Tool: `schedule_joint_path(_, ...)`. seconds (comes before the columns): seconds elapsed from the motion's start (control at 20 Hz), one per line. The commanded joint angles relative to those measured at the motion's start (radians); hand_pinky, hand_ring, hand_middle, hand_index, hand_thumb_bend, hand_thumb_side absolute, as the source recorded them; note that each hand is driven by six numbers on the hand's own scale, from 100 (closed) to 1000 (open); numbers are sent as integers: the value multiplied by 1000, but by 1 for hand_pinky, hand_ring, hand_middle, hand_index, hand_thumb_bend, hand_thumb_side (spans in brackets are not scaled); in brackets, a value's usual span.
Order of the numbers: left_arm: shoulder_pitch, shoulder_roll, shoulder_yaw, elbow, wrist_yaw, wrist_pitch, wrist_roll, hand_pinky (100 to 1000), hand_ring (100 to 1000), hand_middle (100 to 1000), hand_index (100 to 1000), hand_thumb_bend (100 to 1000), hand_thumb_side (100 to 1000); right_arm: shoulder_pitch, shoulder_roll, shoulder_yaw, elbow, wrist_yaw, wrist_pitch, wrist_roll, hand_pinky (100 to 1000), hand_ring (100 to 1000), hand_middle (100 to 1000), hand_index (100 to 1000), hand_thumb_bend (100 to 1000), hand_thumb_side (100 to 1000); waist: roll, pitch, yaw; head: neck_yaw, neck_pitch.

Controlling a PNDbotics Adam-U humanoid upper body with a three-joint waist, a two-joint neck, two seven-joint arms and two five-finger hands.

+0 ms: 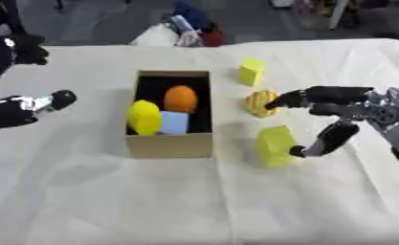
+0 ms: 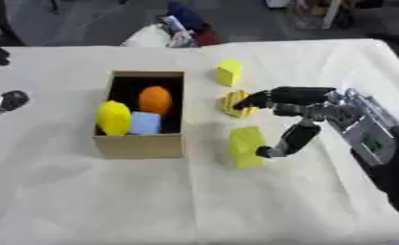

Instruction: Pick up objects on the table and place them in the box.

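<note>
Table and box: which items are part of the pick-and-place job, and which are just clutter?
Job items:
- cardboard box, already holding an orange ball, a yellow object and a light blue block
- small yellow block, on the table
- yellow ridged object, by the right hand's fingers
- larger yellow block, at its thumb

Lying about:
- pile of coloured items beyond the table's far edge
</note>
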Motion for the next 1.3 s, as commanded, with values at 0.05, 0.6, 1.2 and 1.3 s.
schedule_joint_path(0.05,-9,8,14,-18,5,-2,4,794,670,627,819,874,557,-22,2,1,30,40,-22,14,856,932,870,977,372,313,-14,-10,2,-4,5)
schedule_joint_path(0.6,-12,0,12,-17,0,-2,-1,793,666,625,820,873,558,-13,25,6,77,112,-53,27,829,877,740,854,342,285,-14,-11,6,-4,5)
schedule_joint_path(1.2,-8,-9,14,-16,0,-1,1,787,654,618,819,811,565,-29,11,-69,-25,91,9,-371,699,697,427,544,177,100,-11,-13,8,-2,5)
schedule_joint_path(1.3,-7,-15,12,-17,2,-2,1,784,648,614,819,807,565,-59,7,-84,-57,31,41,-389,695,692,421,540,154,100,-11,-14,9,-5,5)
